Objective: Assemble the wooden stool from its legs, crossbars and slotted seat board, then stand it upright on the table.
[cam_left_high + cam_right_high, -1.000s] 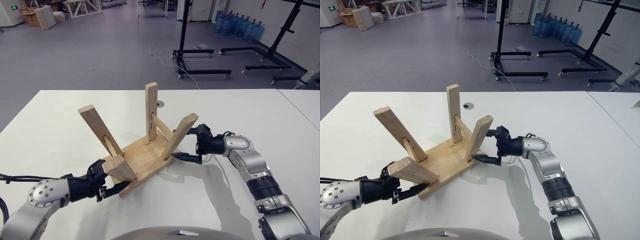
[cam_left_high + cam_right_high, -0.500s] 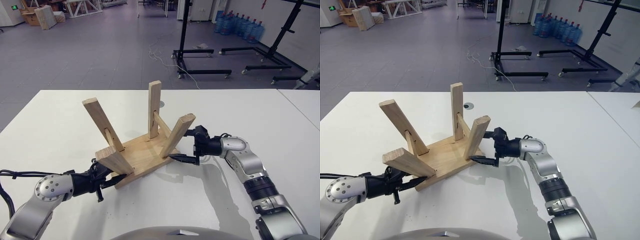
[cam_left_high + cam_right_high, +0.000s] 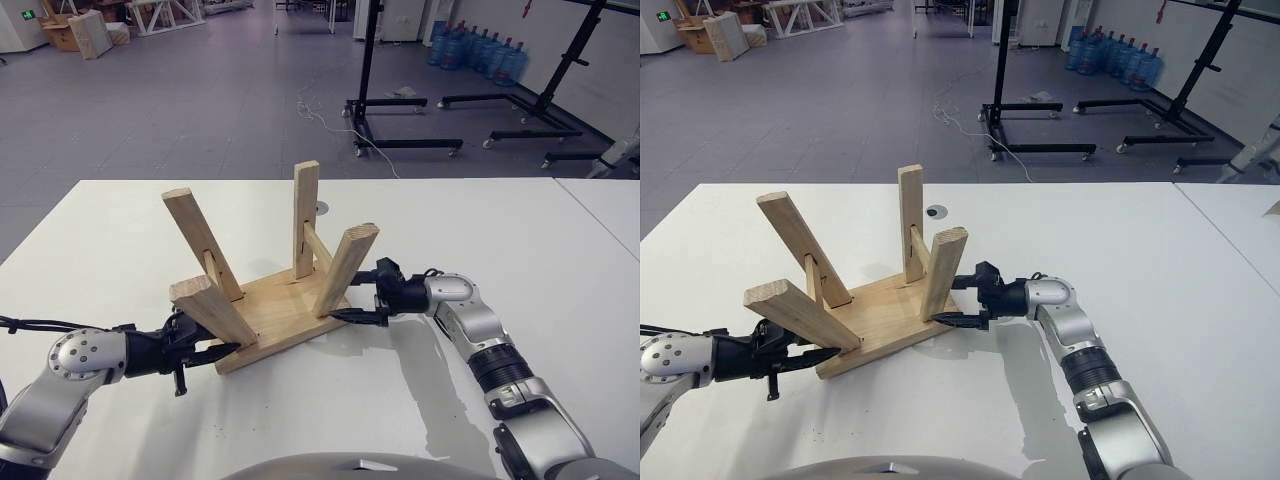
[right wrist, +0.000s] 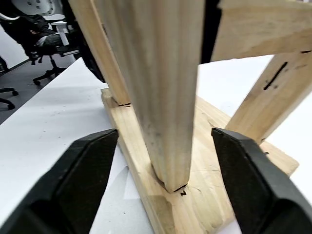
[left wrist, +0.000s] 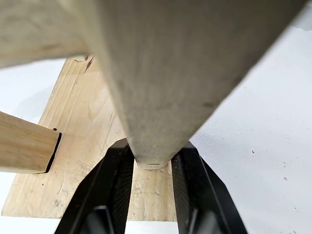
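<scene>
— Where is the stool (image 3: 268, 300)?
— Upside down on the white worktop (image 3: 520, 230). The seat board (image 3: 285, 318) lies flat and the four legs (image 3: 195, 235) point up.
— What is on the left?
— The left arm (image 3: 85, 362) lies low. Its left jaws are at the foot of the near left leg (image 3: 208, 308), by a corner of the seat board.
— Do they hold it?
— From the head views it is hard to tell. The left wrist view is very close. There, both black sides press on the leg, one on each side. So the left jaws are clenched on that leg.
— And in the middle?
— The far right leg (image 3: 304, 215) stands tall. A crossbar (image 3: 320, 250) runs from it to the near right leg (image 3: 345, 268).
— And on the right?
— The right arm (image 3: 465, 318) ends at that near right leg. The right wrist view shows the right jaws spread wide. One side is on each side of the leg, with gaps, so they grip nothing. The head views show the whole stool and both arms at once.
</scene>
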`<state>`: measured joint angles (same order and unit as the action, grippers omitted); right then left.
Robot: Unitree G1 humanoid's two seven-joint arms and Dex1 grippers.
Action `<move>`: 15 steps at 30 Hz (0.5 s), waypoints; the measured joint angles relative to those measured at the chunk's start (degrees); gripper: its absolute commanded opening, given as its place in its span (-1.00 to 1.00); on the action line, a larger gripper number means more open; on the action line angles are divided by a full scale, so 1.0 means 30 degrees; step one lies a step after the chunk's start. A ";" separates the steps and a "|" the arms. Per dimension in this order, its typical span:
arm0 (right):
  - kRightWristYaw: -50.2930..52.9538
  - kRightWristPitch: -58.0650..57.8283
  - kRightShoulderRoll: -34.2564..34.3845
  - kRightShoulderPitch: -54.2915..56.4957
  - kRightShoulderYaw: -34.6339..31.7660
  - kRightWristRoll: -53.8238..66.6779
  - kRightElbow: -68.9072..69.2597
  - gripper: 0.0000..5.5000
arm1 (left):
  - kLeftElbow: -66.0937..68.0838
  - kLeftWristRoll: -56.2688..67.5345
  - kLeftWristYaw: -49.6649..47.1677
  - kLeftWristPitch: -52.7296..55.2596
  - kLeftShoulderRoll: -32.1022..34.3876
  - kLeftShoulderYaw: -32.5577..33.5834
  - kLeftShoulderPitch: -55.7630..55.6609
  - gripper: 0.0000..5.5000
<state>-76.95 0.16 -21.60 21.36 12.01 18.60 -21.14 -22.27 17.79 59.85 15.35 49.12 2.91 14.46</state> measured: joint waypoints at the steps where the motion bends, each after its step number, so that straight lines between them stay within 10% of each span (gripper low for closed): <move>1: -0.0245 -0.0087 -0.0013 -0.0002 -0.0001 0.0162 0.0192 -0.03 | 0.0000 0.0126 0.0006 0.0070 -0.0002 0.0000 -0.0001 -0.63; 15: -0.2799 -0.2903 -0.2331 -0.0128 0.0034 0.0976 0.2775 -0.57 | 0.0203 0.1413 0.0840 0.0555 -0.1231 -0.0401 -0.0615 -0.63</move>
<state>-85.34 -8.55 -28.59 20.97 12.11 21.53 -12.82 -21.66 22.02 62.37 17.01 45.43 1.70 12.62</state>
